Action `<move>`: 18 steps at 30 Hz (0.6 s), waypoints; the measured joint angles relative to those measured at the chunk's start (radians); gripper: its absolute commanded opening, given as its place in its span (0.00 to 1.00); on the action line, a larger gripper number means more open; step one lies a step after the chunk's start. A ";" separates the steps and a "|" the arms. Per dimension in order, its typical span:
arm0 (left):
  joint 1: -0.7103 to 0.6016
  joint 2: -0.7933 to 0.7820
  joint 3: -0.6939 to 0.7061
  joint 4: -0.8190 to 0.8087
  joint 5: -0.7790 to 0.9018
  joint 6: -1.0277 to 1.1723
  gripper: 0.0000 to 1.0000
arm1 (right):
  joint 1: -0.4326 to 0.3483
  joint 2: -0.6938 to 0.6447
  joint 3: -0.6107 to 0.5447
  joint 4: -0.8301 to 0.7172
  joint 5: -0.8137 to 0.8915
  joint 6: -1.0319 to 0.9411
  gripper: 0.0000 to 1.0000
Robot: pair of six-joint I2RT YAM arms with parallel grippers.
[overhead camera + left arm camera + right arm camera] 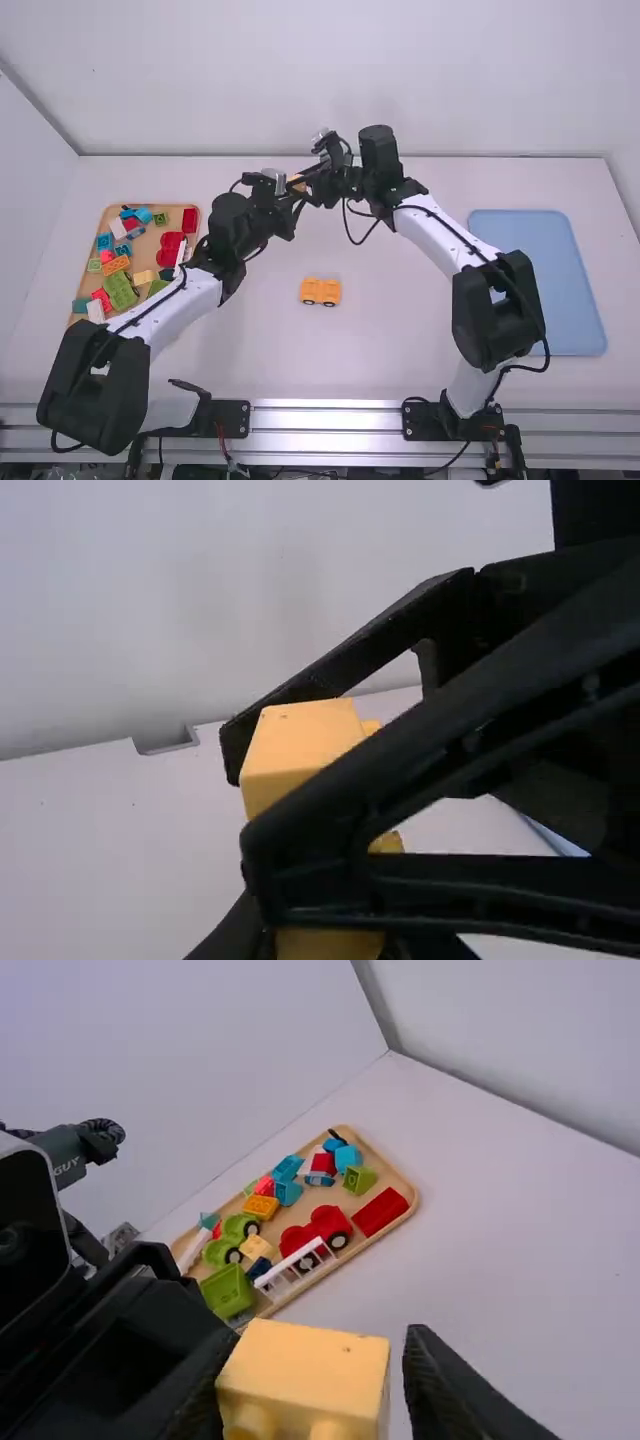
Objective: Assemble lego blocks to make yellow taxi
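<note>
Room seems free around the car; 2 arms block beyond.

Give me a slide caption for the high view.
Left gripper and right gripper meet at a yellow block, an orange wheeled piece on the table.

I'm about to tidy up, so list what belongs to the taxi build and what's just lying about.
Taxi build, likely:
raised yellow block
yellow-orange wheeled piece

Just lying about, apparently:
red block
red wheeled piece
green wheeled piece
blue tray
</note>
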 measured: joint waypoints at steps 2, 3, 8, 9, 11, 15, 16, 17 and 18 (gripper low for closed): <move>0.000 0.000 0.000 0.000 -0.003 0.000 0.09 | 0.001 0.000 0.000 0.000 -0.002 0.000 0.39; 0.000 0.000 0.000 -0.001 -0.003 0.000 0.17 | 0.000 0.000 0.000 0.000 -0.003 -0.001 0.38; 0.000 0.000 0.000 -0.001 -0.004 -0.008 0.77 | -0.001 0.000 0.000 0.010 0.004 0.001 0.31; 0.000 0.000 0.000 -0.001 -0.003 -0.007 0.85 | -0.003 0.000 0.000 0.013 0.004 0.000 0.31; 0.000 0.000 0.000 -0.001 -0.003 -0.015 0.99 | -0.013 0.000 0.000 0.022 0.008 0.000 0.31; 0.000 0.000 0.000 -0.011 -0.003 -0.022 0.99 | -0.030 0.000 0.000 0.018 0.056 0.016 0.32; 0.000 0.000 0.000 -0.019 -0.003 -0.022 0.99 | -0.035 0.000 0.000 0.013 0.074 0.018 0.32; 0.000 0.000 0.000 -0.041 -0.005 -0.022 0.99 | -0.047 0.000 0.000 -0.010 0.110 0.020 0.32; 0.000 0.000 0.000 -0.047 -0.007 -0.023 0.99 | -0.050 0.000 0.000 -0.019 0.121 0.019 0.32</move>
